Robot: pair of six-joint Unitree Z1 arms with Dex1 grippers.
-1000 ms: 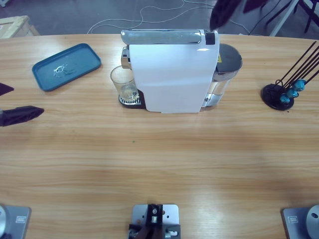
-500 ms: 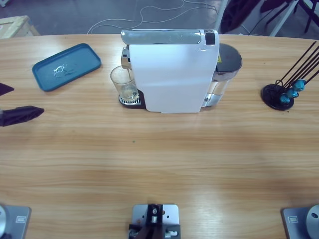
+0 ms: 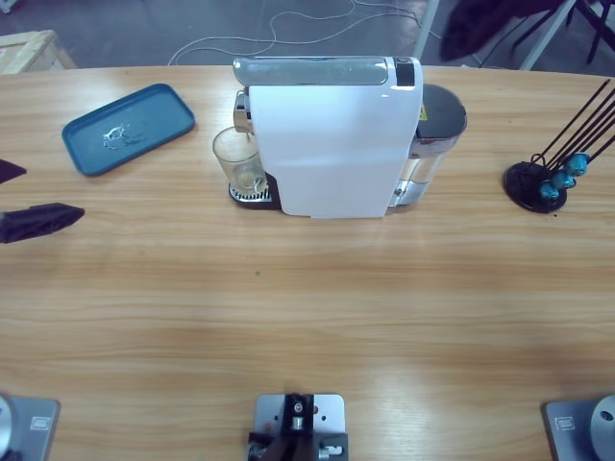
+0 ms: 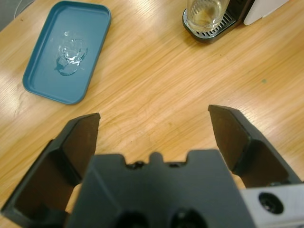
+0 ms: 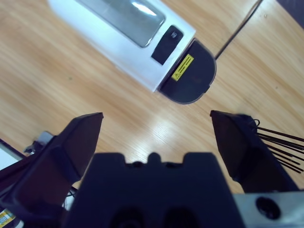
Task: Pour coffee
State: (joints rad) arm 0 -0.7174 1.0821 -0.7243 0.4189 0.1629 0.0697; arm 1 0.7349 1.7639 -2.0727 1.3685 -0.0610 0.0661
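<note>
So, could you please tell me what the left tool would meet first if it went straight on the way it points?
Probably bare table: the left tool stands open, looking down at wood between the blue tray and the glass on the machine's grate. Depth is unclear.

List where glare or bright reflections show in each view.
High view: a bright highlight sits on the coffee machine near its top right, and soft sheen bands cross the table. Left wrist view: specks glint on the blue tray. Right wrist view: a white glint on the machine's silver top, and a pale patch of sheen on the wood beside it.
</note>
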